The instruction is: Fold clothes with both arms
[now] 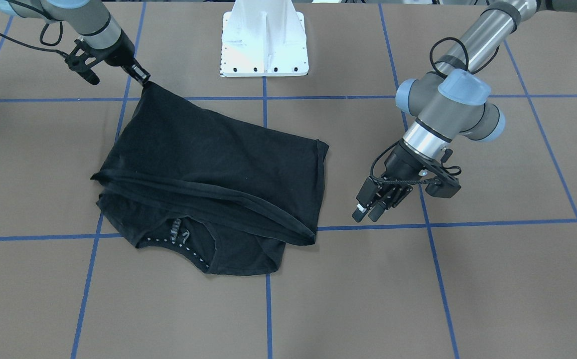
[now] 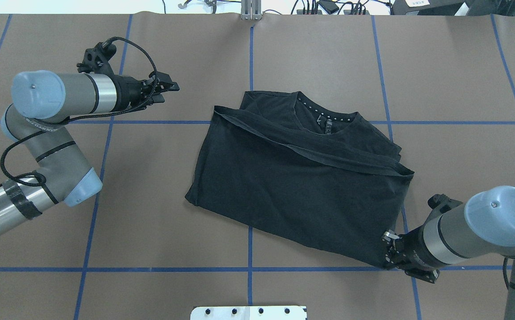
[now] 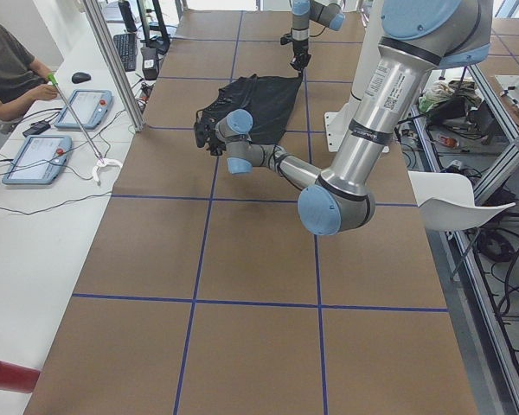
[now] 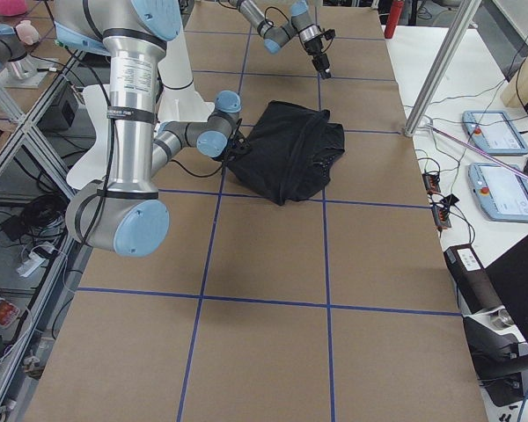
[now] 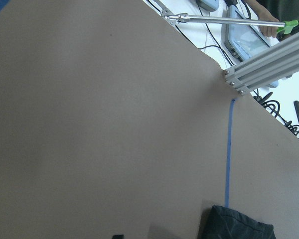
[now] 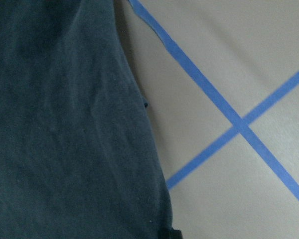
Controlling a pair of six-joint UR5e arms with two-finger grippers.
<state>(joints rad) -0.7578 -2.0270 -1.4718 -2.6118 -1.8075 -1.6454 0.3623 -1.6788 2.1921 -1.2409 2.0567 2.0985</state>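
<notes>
The black T-shirt (image 1: 209, 164) lies folded on the brown table, its lower half laid over towards the collar (image 2: 324, 119), which peeks out with small white marks. My right gripper (image 2: 388, 250) is shut on the shirt's corner nearest the robot and holds it slightly lifted; the same gripper (image 1: 141, 76) is at the upper left of the front view. My left gripper (image 1: 368, 212) hangs open and holds nothing, a little way off the shirt's side edge; it shows as the left gripper (image 2: 168, 86) in the overhead view. The left wrist view catches only a dark shirt corner (image 5: 239, 226).
The white pedestal (image 1: 263, 42) stands at the robot's side of the table. Blue tape lines (image 2: 251, 249) grid the brown surface. A person (image 3: 9, 69) sits beside the table with tablets, and an aluminium post (image 5: 269, 64) stands at the table's edge.
</notes>
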